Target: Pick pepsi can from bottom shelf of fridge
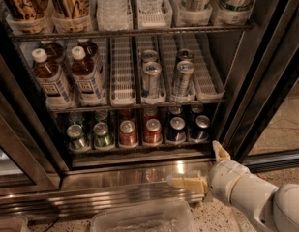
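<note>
The fridge (265, 81) stands open in front of me. Its bottom shelf (139, 152) holds a row of short cans. Two dark blue cans stand at the right end, one (177, 129) next to the red cans and one (201, 127) furthest right; I take these for pepsi cans, but their markings are too faint to read. My gripper (203, 167) is open and empty. It is low at the right, in front of the steel base panel, below and just right of the blue cans. One pale fingertip (219, 152) points up, the other (186, 182) points left.
Two red cans (139, 131) and two green cans (89, 136) stand left of the blue ones. The rack above has white lane dividers with slim silver-blue cans (166, 76) and brown bottles (67, 79). A clear plastic bin (139, 219) lies on the floor.
</note>
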{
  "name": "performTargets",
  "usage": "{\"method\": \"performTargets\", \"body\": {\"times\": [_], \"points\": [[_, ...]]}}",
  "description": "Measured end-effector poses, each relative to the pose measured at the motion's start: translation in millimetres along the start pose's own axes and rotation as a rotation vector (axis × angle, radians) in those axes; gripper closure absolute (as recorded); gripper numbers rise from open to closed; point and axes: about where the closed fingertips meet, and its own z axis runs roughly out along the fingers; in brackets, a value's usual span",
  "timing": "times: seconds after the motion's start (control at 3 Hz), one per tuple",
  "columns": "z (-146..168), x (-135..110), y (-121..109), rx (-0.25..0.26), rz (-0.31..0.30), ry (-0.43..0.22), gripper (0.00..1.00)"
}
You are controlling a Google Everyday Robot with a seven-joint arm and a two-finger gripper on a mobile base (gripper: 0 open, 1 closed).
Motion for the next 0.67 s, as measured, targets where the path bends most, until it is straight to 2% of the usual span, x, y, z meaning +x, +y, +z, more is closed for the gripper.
{"method": "performTargets", "body": {"times": [0.33, 0.67], "points": [[-0.1, 12.3, -19.9, 0.122, 0.088, -0.094, 0.00], [26.9, -14.3, -11.3, 0.152, 0.082, -0.198, 0.00]]}}
